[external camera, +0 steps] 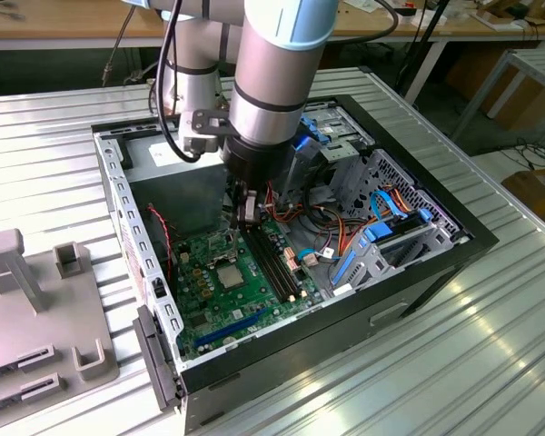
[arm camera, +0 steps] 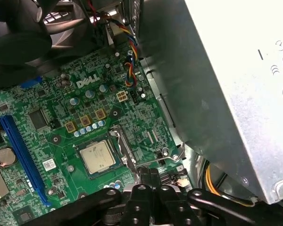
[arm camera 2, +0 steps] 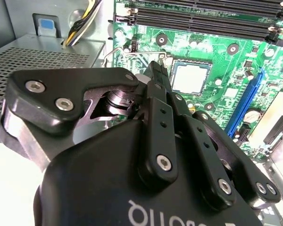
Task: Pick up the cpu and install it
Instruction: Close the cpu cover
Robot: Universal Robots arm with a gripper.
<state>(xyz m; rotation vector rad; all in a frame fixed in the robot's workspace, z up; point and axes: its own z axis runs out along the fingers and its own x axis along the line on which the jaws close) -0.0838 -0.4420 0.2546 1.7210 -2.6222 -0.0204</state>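
The cpu [external camera: 229,275] [arm camera 2: 190,77] [arm camera: 98,157] is a small grey-topped square lying flat in its socket on the green motherboard [external camera: 213,309]. My gripper [external camera: 247,216] [arm camera 2: 158,70] [arm camera: 148,173] hangs inside the computer case, just beside the socket on the side toward the case's back wall. It does not touch the cpu. Its two black fingers are pressed together, shut, with nothing visible between them. A thin wire socket lever [arm camera: 175,154] stands close by the fingertips.
Long black memory slots [external camera: 271,259] run along the socket's far side, and a blue expansion slot [arm camera: 20,155] lies off another side of it. The power supply box [arm camera: 217,94] and bundled cables [external camera: 345,236] crowd the case. A grey fixture [external camera: 36,309] stands on the table at the exterior view's left.
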